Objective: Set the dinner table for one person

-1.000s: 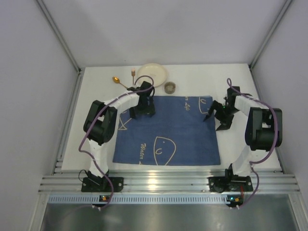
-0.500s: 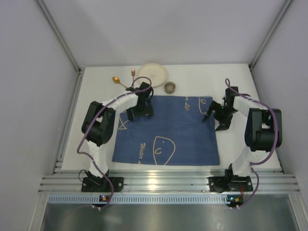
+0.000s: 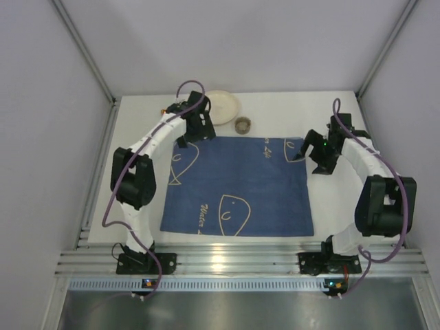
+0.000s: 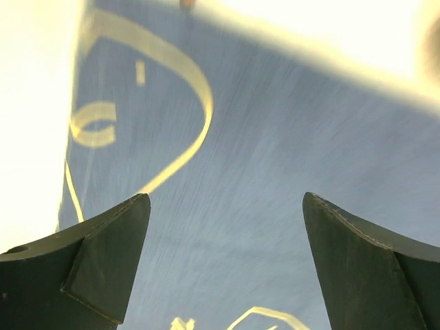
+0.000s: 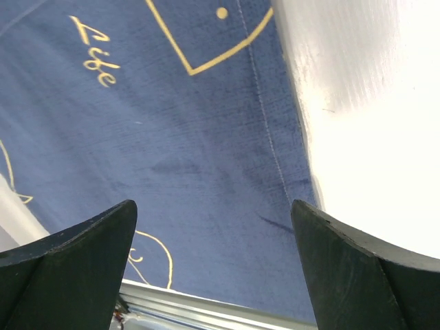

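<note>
The left gripper (image 4: 225,199) has its jaws wide apart with nothing between them. It hangs over the far left corner of the mat (image 3: 237,185). In its wrist view there is only blue cloth with pale line drawings between the fingers (image 4: 103,254).

The right gripper (image 5: 213,204) is also spread wide and holds nothing. It sits above the mat's far right corner, where the cloth's stitched edge meets bare white surface.

The table (image 3: 134,124) is a flat, matte white rectangle that fills the floor of the booth. The mat covers its middle. Bare strips run down the table's left and right sides, the right one somewhat wider.

A wider band is free at the far side. There a pale plate (image 3: 223,106) and a small cup (image 3: 243,125) stand just beyond the mat's far edge.

The mat's near edge lies close to the aluminium rails (image 3: 240,261). Grey walls (image 3: 41,137) close in the left, right and back.
</note>
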### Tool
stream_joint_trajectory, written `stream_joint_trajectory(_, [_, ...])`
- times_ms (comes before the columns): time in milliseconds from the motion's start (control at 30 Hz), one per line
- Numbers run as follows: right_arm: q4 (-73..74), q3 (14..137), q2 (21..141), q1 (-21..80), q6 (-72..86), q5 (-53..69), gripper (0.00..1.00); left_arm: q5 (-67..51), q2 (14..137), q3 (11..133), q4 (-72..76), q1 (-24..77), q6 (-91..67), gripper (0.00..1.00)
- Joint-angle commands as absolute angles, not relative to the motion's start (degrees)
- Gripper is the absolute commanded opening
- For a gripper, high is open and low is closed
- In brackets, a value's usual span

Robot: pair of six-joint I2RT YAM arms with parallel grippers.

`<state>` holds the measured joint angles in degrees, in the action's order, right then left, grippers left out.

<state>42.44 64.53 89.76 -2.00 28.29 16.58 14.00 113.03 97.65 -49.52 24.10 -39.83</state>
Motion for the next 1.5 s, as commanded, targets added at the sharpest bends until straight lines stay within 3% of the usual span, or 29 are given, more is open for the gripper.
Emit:
stream_joint_trajectory(0, [43.41, 66.97, 85.52, -1.49, 30.93, 15.73, 0.94, 11.26, 114.42, 106.67, -44.4, 17.51, -37.71, 0.97])
stream_joint_trajectory(167, [49.91, 68.64, 82.27, -1.49, 30.59, 14.33, 0.95, 3.18, 122.15, 111.79, -31.93, 12.4, -40.86, 0.94])
stream_joint_trajectory(400, [55.63, 70.31, 80.07, -1.49, 32.25, 10.81, 0.95, -8.6, 136.75, 126.28, -27.7, 10.46, -42.98, 0.91])
stream_joint_trajectory(700, [56.87, 69.35, 81.73, -1.41, 34.19, 8.7, 0.95, -13.8, 143.52, 127.62, -22.15, 9.84, -44.65, 0.87])
stream_joint_trajectory(933, [57.13, 69.17, 83.85, -1.32, 34.37, 8.18, 0.95, -15.21, 147.12, 127.62, -20.83, 9.67, -46.32, 0.62])
stream_joint_trajectory(967, [57.3, 69.34, 84.46, -1.32, 34.28, 7.91, 0.95, -15.03, 147.39, 127.62, -20.92, 9.67, -46.58, 0.5])
stream_joint_trajectory(1000, [57.74, 69.52, 84.72, -1.32, 34.02, 7.56, 0.95, -14.77, 147.57, 127.7, -21.0, 9.67, -46.67, 0.45])
stream_joint_trajectory(1133, [58.27, 69.52, 85.78, -1.32, 33.75, 7.3, 0.95, -14.68, 148.53, 127.62, -19.95, 9.49, -46.58, 0.32])
stream_joint_trajectory(1200, [58.27, 69.61, 86.13, -1.06, 33.84, 7.29, 0.95, -14.68, 148.8, 127.62, -19.78, 9.23, -47.37, 0.0])
stream_joint_trajectory(1467, [58.62, 73.56, 82.98, 3.07, 32.52, 8.87, 0.95, -13.2, 138.62, 124.72, -19.5, 8.96, -45.89, 0.0])
